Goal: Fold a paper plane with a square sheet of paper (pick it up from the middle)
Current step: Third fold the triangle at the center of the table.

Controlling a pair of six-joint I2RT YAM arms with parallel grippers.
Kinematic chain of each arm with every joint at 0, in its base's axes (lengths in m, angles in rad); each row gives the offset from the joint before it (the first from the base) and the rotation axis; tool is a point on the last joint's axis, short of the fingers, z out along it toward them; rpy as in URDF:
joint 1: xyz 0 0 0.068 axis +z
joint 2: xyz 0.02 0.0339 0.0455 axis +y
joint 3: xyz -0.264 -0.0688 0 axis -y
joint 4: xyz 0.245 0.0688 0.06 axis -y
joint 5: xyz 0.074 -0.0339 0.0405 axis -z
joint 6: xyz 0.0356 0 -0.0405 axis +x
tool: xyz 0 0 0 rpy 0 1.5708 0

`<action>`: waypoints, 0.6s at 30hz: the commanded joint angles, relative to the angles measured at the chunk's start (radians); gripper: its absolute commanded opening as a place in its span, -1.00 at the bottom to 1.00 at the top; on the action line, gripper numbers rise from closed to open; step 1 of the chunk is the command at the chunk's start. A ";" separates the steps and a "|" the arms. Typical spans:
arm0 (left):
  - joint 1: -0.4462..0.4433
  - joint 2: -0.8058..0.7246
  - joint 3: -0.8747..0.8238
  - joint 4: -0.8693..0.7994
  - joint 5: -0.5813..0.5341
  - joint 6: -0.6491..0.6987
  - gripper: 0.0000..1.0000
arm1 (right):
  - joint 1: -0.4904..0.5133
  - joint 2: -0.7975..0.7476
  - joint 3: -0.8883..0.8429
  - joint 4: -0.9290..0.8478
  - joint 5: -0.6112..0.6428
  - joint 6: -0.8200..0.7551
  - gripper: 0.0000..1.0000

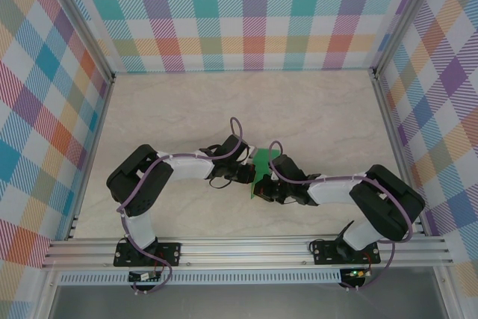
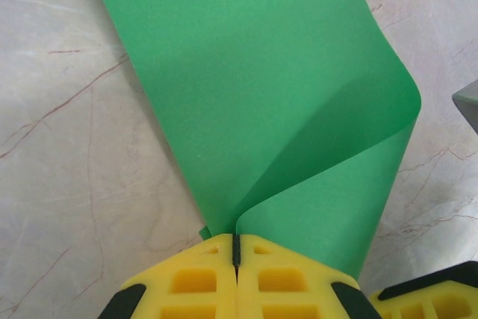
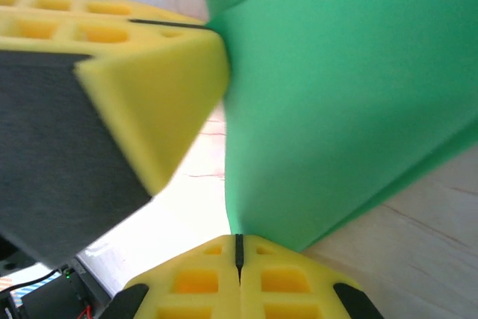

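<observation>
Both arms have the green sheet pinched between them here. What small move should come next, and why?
Probably lower the sheet toward the table and press the bend flat into a crease. The left fingers and the right fingers are both shut on the square sheet of paper, which curls over in a soft loop that is not yet creased.

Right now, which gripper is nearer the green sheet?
Neither: both hold the green sheet. Left gripper is shut on its edge from the left side, right gripper from the right side.
</observation>
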 commanded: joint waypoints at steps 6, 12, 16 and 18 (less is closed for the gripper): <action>0.005 0.063 -0.009 -0.067 -0.010 0.012 -1.00 | 0.006 0.052 -0.030 0.011 -0.013 -0.015 -1.00; 0.005 0.059 -0.008 -0.067 -0.012 0.012 -1.00 | 0.005 -0.035 -0.019 0.004 -0.019 -0.035 -1.00; 0.005 0.064 0.001 -0.075 -0.020 0.012 -1.00 | 0.007 -0.049 -0.024 0.039 -0.041 -0.031 -1.00; 0.006 0.066 0.002 -0.073 -0.018 0.011 -1.00 | 0.011 -0.035 -0.030 0.064 -0.049 -0.023 -1.00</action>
